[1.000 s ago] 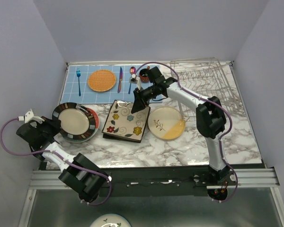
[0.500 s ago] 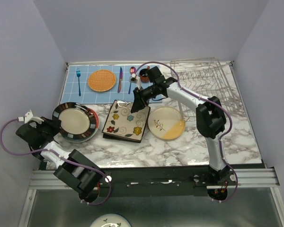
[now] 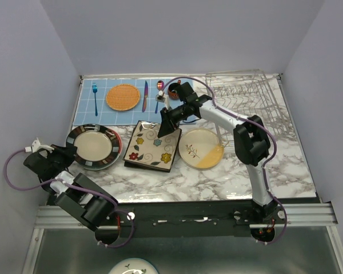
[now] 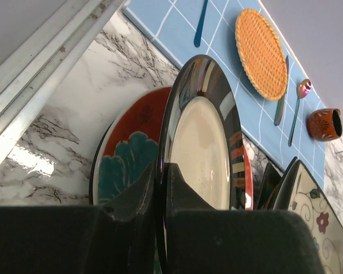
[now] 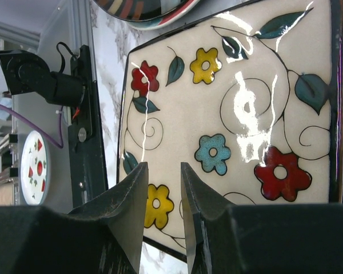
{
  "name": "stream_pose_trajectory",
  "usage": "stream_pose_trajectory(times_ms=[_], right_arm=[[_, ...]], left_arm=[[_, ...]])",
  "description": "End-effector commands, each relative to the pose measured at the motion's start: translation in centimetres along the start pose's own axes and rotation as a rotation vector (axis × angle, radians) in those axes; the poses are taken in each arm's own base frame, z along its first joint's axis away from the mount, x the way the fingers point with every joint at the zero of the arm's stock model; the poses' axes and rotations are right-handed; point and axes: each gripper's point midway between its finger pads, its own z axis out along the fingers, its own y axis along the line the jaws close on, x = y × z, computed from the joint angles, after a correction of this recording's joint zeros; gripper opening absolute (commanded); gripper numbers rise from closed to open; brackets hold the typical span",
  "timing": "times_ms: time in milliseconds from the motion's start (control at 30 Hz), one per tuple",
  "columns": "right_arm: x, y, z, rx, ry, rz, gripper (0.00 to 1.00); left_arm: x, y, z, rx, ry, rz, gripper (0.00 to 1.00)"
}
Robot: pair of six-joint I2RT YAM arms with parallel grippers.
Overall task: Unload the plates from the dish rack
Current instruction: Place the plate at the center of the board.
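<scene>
The marble table (image 3: 177,182) sits between lilac walls. The left arm's elbow has swung back toward the near-left corner, yet the left tool (image 4: 162,169) stays clamped on the stripe-rimmed plate (image 4: 203,148) at the left. The right tool (image 5: 163,171), narrowly parted and empty, hovers over the square flowered plate (image 5: 228,114). The wire dish rack (image 3: 248,94), far right, looks emptied, so unloading seems nearly done.

Your left wrist view: red-and-teal plate (image 4: 126,165) mostly hidden under stripe-rimmed plate (image 4: 200,148); square flowered plate (image 4: 314,211) cut off at frame's lower right corner.
</scene>
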Motion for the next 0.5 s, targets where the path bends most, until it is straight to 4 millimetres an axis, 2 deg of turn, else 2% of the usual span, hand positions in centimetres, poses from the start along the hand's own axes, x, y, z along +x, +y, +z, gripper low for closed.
stream_pose_trajectory(times_ms=[0,233,467], right_arm=[[0.0,-0.1,0.9,-0.027,0.003,0.001,0.37],[0.1,-0.4,1.2,-0.031,0.007,0.004,0.37],[0.2,-0.6,1.4,-0.032,0.009,0.006,0.37]], left_arm=[[1.9,-0.2,0.9,0.063,0.067,-0.021,0.0],[2.6,0.4,1.6,0.067,0.098,-0.062,0.0],[3.6,1.9,2.2,0.019,0.145,-0.102,0.0]])
